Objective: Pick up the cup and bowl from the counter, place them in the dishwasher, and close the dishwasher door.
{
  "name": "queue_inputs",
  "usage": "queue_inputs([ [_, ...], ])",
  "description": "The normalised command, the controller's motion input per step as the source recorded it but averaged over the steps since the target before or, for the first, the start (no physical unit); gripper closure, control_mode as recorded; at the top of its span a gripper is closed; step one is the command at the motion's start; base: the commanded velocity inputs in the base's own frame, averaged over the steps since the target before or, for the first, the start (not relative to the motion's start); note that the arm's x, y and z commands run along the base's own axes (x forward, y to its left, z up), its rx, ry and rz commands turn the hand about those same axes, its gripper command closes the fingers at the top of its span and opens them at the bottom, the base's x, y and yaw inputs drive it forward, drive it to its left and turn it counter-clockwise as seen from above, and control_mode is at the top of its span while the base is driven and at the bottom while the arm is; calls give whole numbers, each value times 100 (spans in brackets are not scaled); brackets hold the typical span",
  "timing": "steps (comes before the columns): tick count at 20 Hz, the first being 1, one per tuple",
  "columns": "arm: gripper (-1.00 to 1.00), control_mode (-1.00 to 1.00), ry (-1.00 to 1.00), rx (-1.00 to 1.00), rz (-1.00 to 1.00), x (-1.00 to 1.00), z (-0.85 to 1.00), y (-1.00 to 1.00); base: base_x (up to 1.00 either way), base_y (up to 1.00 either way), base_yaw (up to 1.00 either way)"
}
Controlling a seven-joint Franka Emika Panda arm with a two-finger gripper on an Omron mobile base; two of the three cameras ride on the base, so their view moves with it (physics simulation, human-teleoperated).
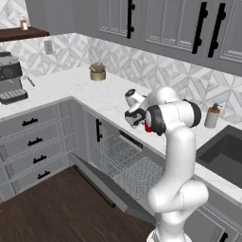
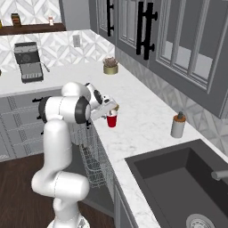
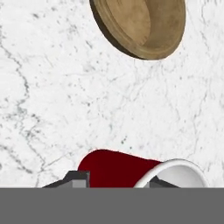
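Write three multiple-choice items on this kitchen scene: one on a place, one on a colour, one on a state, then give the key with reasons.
1. Where does the shallow tan wooden bowl sit?
A. on the white marble counter
B. in the sink
C. on the floor

2. What colour is the outside of the small plastic party cup?
A. blue
B. red
C. green

3. How does the grey dishwasher door stand?
A. shut
B. removed
C. dropped open

Key: 1 A, marble shows all around the bowl in the hand view. 2 B, red wall under a white rim. 3 C, the panel slopes down under the wire rack.
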Motion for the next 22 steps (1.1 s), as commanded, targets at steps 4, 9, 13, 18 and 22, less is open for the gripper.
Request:
queue_inputs([
  [4,100,-100,0,0,0,-37,0,0,0,0,0],
  [9,100,-100,0,0,-2,-93,26,27,0,0,0],
  [13,100,-100,-1,0,0,-100,16,91,0,0,0],
  [18,100,-100,5,3,11,-77,-47,98,0,0,0],
  [22,100,-100,1,-5,17,-4,-95,82,0,0,0],
])
